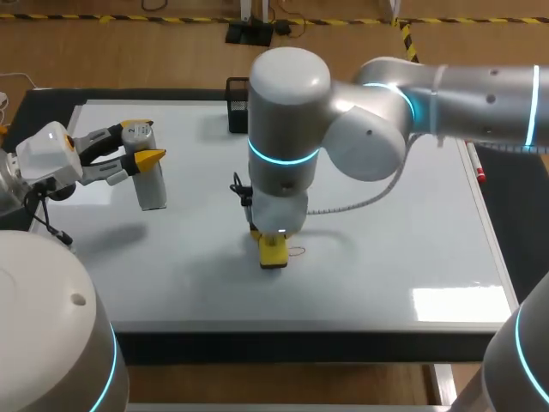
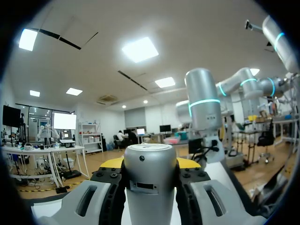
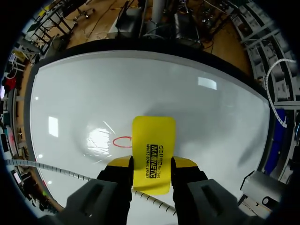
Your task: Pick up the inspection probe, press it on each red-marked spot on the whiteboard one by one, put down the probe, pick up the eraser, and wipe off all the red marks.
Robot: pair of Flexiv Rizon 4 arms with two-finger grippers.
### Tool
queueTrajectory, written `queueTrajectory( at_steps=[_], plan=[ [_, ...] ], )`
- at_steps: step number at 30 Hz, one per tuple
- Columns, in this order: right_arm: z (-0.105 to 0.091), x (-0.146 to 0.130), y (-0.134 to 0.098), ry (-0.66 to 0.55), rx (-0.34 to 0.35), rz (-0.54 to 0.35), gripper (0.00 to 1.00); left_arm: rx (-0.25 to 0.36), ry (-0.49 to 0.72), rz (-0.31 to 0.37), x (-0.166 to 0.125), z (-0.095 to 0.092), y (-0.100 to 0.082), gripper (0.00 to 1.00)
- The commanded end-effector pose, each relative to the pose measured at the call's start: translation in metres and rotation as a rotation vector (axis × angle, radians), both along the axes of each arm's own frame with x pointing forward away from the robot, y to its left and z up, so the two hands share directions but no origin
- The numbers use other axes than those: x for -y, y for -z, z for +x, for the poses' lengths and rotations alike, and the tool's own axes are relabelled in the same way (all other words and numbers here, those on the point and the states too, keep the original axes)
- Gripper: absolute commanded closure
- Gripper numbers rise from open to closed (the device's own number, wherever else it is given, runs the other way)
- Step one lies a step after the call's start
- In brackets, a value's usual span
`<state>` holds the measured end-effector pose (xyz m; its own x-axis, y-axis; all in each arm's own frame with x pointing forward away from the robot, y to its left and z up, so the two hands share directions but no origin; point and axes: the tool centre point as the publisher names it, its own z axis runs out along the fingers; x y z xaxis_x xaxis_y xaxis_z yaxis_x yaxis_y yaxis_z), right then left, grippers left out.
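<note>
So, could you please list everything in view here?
whiteboard: one, white, on the table
red mark: one, red, on the whiteboard beside the eraser
eraser: one, yellow, on the whiteboard
probe: one, silver-grey, over the whiteboard's left part
holder: one, black, whiteboard's far edge
pen: one, white and red, whiteboard's right edge
left gripper: one, yellow-tipped, shut on the probe
right gripper: one, yellow-tipped, shut on the eraser

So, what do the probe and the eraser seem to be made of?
The probe looks like metal or metallic-painted plastic: matte silver-grey with a soft sheen. The eraser is probably plastic: smooth, bright yellow, with black print.
</note>
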<state>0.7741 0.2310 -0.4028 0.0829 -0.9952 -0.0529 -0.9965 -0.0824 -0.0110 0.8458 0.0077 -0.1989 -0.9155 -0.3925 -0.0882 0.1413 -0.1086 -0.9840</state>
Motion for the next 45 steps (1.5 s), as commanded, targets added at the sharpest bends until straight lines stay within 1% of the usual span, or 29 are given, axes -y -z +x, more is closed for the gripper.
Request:
queueTrajectory(
  at_steps=[1, 22, 45],
  plan=[
    [-0.001, 0.002, 0.005, -0.002, 0.001, 0.005, 1.00, 0.001, -0.001, 0.000, 0.000, 0.000, -0.001, 1.00],
    [-0.003, 0.009, 0.011, -0.016, 0.000, -0.006, 1.00, 0.001, -0.001, 0.000, 0.000, 0.000, -0.001, 1.00],
    [0.001, 0.048, 0.014, 0.059, 0.010, -0.064, 1.00, 0.001, -0.001, 0.000, 0.000, 0.000, -0.001, 1.00]
  ],
)
